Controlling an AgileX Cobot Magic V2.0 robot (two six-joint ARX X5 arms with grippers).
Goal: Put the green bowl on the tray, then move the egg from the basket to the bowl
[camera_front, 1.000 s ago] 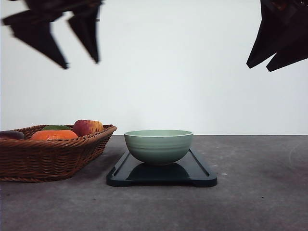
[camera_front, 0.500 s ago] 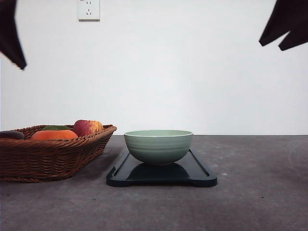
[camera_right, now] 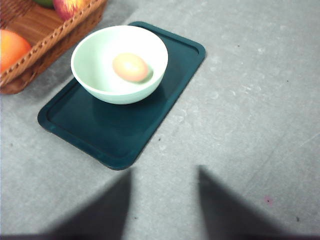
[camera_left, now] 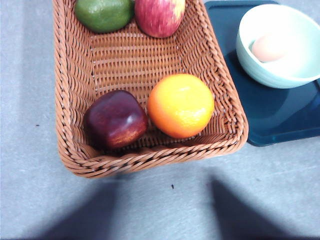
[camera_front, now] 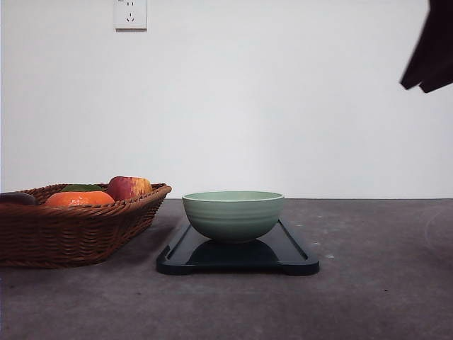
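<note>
Green bowl (camera_front: 233,214) sits on tray (camera_front: 290,256), frame centre. Egg (camera_right: 131,67) lies inside bowl. Basket (camera_front: 78,230) at left edge holds fruit only. Task looks done. Right gripper (camera_front: 429,53) dark at upper right, jaws' stance unclear; left claw likewise, can't tell.

Left arm gone; right arm (camera_front: 429,53) about as high as before.

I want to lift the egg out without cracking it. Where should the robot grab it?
Probably straight from above: the egg lies on its side at the bottom of the green bowl, whose walls block any sideways approach. Close the jaws gently across its narrower middle, not its ends, since the rounded shell could slip.
</note>
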